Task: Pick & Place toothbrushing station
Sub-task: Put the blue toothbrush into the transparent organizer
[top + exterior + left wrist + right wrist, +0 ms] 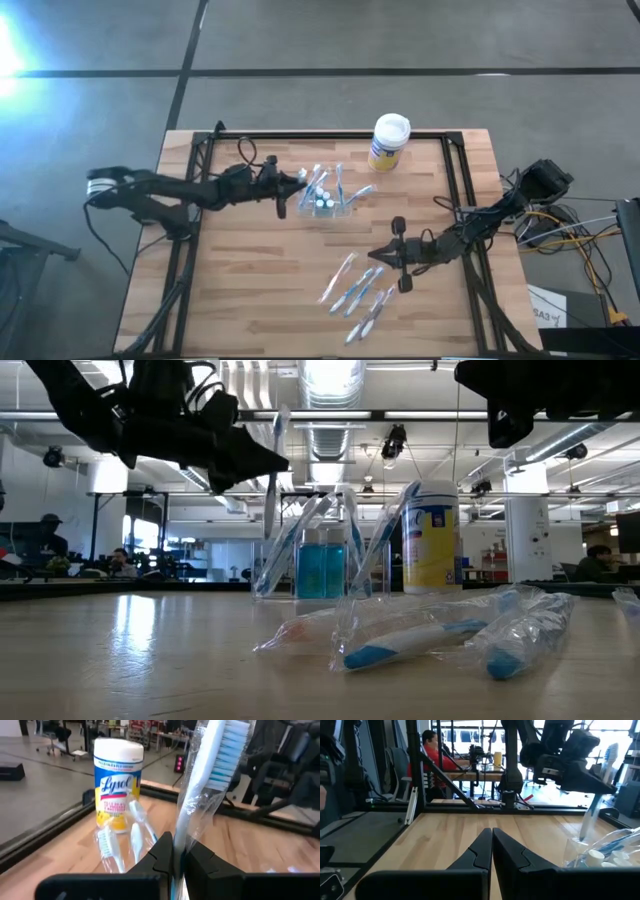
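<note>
Clear plastic toothbrushing station [325, 203] on wooden table [240, 290] centre, near yellow canister [388, 142], holding brushes and small bottles. Left gripper [303, 181] just above its edge, fingers pinching wrapped toothbrush [202, 780] upright. Right gripper [376, 256] pressed together, empty, beside loose wrapped toothbrushes [358, 293]; possibly touching one, unclear.

In the high view, the clear plastic holder [322, 203] sits mid-frame; the white-lidded yellow canister [389, 141] lies upper right, wrapped blue-and-white toothbrushes [358, 293] lower right.
</note>
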{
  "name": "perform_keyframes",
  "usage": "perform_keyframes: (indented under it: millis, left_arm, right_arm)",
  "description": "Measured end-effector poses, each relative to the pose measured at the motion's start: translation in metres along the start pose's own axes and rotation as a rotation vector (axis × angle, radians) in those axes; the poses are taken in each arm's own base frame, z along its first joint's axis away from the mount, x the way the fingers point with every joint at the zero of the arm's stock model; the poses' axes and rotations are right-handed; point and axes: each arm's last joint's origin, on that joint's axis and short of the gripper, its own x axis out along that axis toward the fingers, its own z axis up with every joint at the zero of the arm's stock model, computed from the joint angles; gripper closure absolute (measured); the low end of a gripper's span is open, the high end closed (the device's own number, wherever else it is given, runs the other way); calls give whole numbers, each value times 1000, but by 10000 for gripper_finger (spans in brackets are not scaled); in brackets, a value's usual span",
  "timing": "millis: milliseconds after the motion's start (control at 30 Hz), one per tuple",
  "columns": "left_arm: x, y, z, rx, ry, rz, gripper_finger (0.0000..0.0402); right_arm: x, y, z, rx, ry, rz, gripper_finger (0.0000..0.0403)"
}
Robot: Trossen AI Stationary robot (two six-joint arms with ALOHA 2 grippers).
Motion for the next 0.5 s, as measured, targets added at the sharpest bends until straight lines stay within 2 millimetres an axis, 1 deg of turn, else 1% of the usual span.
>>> perform_keyframes:
  millis: [367,500]
  left_arm:
    - [17,5,-27,-17,86,46,376]
    - [22,6,-31,-19,95,48,376]
  right_arm:
    - [0,0,0,0,0,-2,394]
    - [0,0,0,0,0,-2,394]
